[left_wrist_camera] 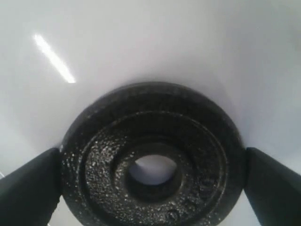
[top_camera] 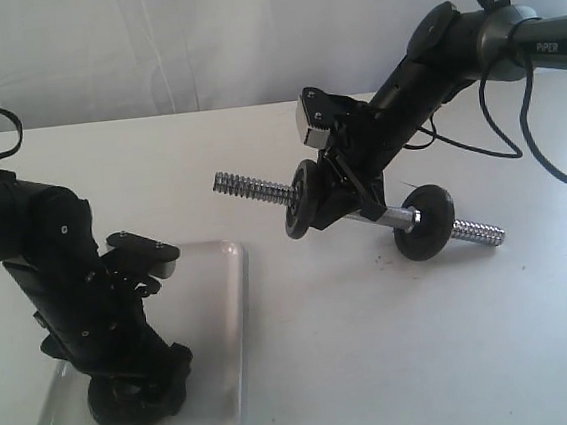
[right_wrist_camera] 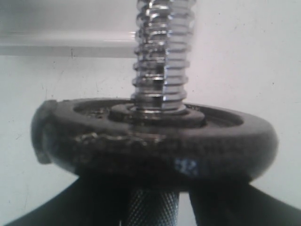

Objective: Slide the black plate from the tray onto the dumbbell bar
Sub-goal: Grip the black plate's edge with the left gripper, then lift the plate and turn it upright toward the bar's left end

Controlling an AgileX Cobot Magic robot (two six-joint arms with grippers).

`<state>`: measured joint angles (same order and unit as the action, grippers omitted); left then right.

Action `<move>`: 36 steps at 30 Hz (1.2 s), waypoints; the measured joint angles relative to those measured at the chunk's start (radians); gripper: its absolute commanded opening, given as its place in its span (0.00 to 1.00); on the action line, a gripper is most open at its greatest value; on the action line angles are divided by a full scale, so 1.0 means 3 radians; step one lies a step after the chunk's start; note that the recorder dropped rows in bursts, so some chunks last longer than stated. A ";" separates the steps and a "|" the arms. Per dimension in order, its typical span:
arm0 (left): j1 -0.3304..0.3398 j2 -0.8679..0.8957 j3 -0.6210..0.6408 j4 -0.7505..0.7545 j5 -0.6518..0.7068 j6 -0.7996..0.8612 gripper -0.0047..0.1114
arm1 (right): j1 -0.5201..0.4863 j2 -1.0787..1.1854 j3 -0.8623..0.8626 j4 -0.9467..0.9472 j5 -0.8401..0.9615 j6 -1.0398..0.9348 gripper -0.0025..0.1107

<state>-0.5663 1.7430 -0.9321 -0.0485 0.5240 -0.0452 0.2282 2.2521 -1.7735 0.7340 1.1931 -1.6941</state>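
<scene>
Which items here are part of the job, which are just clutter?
Job: black plate, tray, dumbbell bar, left end effector, right end effector.
Idle: mounted disc, second mounted disc, table.

In the exterior view the left arm point(top_camera: 80, 292) covers most of the black plate point(top_camera: 123, 422) and the tips of the left pincer point(left_wrist_camera: 153, 183). The right arm point(top_camera: 402, 90) hides the middle of the dumbbell bar point(top_camera: 249, 188). The left wrist picture's edge cuts the plate's rim and both fingers point(left_wrist_camera: 28, 188). The right wrist view crops the bar's threaded end and the dark right pincer point(right_wrist_camera: 150, 209).
</scene>
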 measured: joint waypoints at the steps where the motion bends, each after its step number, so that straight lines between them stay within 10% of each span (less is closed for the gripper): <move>1: 0.0000 0.0008 -0.0008 0.0007 0.0008 0.0000 0.94 | 0.0000 0.0000 0.0000 0.0000 0.0000 0.0000 0.02; 21: -0.0013 0.0098 -0.0052 0.0107 0.0122 -0.0112 0.92 | 0.0000 0.0000 0.0000 0.0000 0.0000 0.0000 0.02; 33: -0.0018 0.0098 -0.0067 0.0162 0.0122 -0.0170 0.04 | 0.0000 0.0000 0.0000 0.0000 0.0000 0.0000 0.02; 36: -0.0018 0.0114 -0.0146 0.0162 0.0195 -0.0170 0.04 | 0.0000 0.0000 0.0000 -0.0003 0.0000 0.0000 0.02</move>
<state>-0.5717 1.7773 -0.9758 0.0000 0.5825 -0.0963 0.2282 2.2521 -1.7735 0.7332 1.1931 -1.6941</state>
